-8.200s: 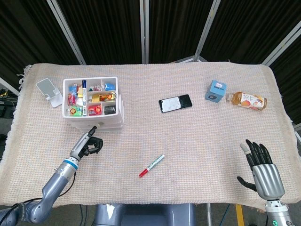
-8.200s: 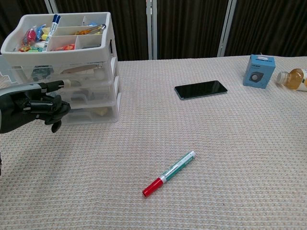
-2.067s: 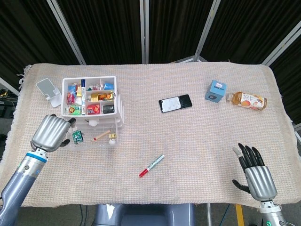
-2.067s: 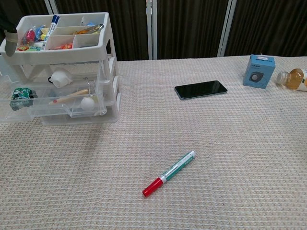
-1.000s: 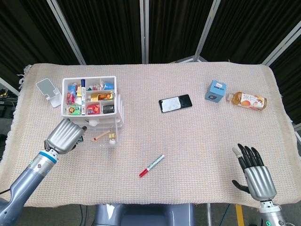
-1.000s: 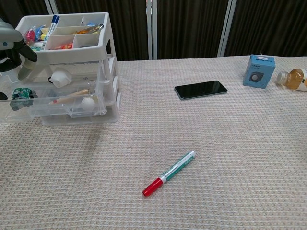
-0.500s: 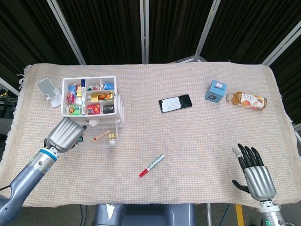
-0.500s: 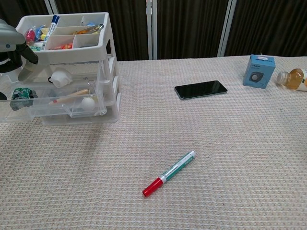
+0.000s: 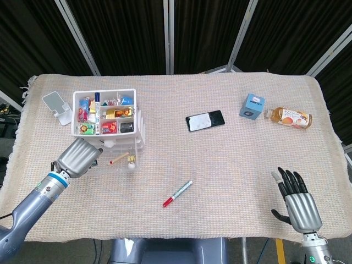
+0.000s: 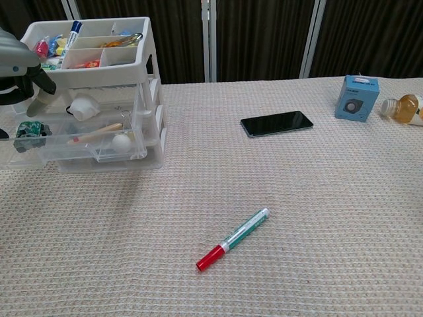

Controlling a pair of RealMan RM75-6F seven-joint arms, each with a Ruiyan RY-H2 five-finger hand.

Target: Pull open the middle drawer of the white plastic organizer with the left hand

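The white plastic organizer stands at the table's left with a tray of small items on top. Its clear middle drawer is pulled out toward me, and a green item, a stick and a white ball lie in it. My left hand hovers over the drawer's front left corner with its fingers curled in, and nothing shows in them. At the near right edge of the table my right hand stands with its fingers spread and holds nothing; only the head view shows it.
A red-capped marker lies at the near middle. Further back are a black phone, a blue box and a bottle. A white stand sits left of the organizer.
Since the earliest frames the drawer has come out. In the last two seconds my left hand moved from the left in over the drawer's corner; the right hand barely moved.
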